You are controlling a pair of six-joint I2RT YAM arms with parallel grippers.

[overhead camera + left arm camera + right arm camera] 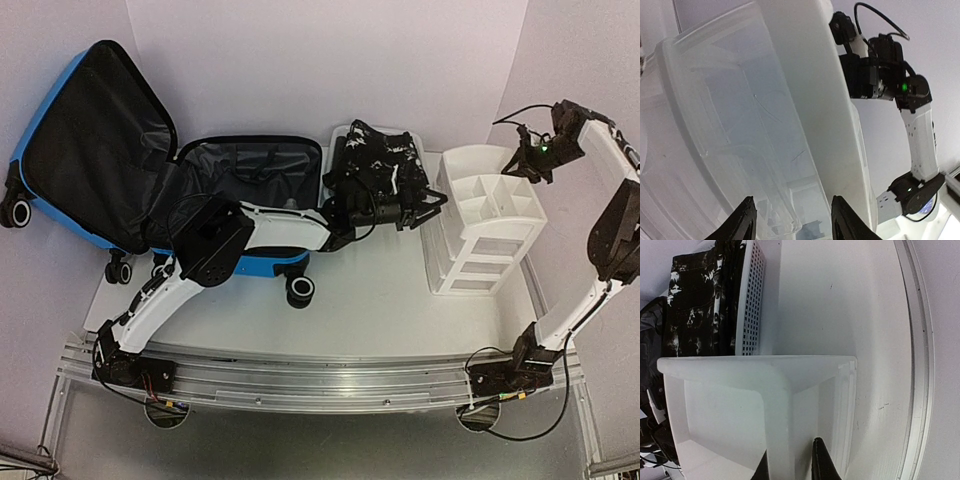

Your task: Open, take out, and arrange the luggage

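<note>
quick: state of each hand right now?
Left hand: open, holding nothing.
Right hand: narrow, straddling a divider wall of the white organizer; whether it is gripping cannot be told.

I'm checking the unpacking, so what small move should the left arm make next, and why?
Probably draw the left gripper back toward the luggage: its jaws stand apart and empty, and the patterned cloth already lies in the basket.
</note>
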